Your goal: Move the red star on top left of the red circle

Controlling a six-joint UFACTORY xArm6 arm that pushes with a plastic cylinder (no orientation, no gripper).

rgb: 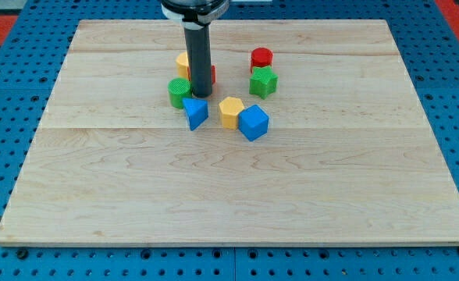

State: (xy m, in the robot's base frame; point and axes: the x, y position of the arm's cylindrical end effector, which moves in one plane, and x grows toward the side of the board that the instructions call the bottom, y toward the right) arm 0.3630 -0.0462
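Tip: the tip [201, 94] sits down on the board [354, 195], just beside the green cylinder [179, 91] on the view's right and just above the blue triangle [196, 112].
Claw: there is none; the arm ends in a bare rod that holds nothing and can only push.
Red star: mostly hidden behind the rod; only slivers of red [212, 75] show at the rod's right and left edges, so its shape cannot be confirmed.
Red circle: the red circle [261, 58] stands near the view's top, touching or just above the green star [264, 81].
Others: a yellow block [183, 62] peeks out left of the rod; a yellow hexagon [231, 111] and blue cube [253, 122] lie lower down.
Done: the rod appears to be at the star, probably in contact.
Left: the star lies left of and slightly below the circle, apart from it; it likely needs pushing toward the view's top and right to end up close at the circle's upper left.
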